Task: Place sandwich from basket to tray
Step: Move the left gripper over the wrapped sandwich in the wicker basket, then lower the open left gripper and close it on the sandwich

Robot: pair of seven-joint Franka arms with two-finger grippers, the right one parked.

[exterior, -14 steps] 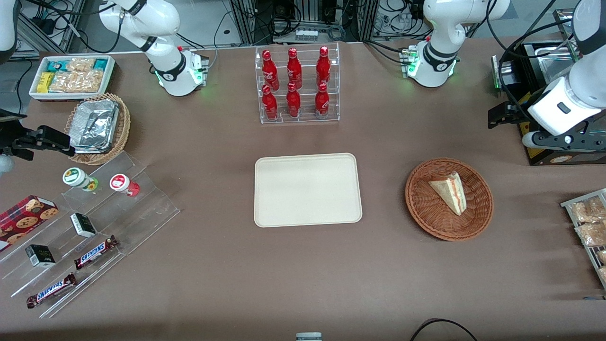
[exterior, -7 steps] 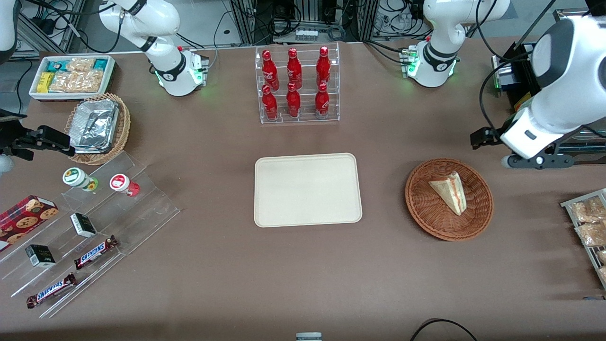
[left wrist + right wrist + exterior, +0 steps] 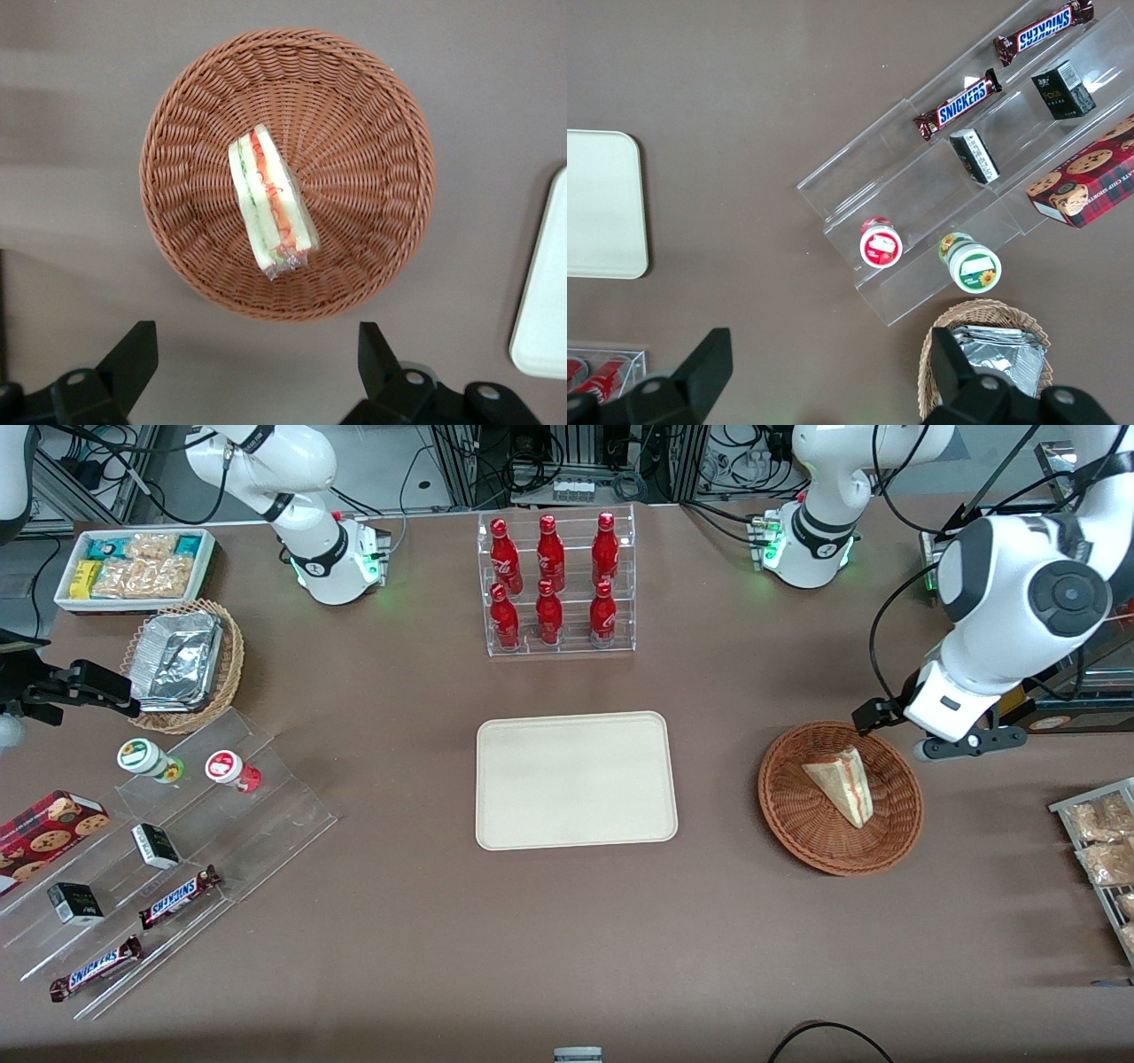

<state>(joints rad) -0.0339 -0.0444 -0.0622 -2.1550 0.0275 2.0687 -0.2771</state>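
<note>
Sandwich (image 3: 268,208) in basket (image 3: 372,177), gripper (image 3: 257,359) spread apart above, empty tray (image 3: 576,779), Snickers bars (image 3: 177,896) aside.

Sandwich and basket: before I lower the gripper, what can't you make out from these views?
- Front view: the gripper above the basket rim is not hidden by the arm's wrist.
- Left wrist view: gripper open, its body cut off by the frame edge.
- Sandwich underside hidden in every view.
- Tray: cut off in the wrist view.
</note>
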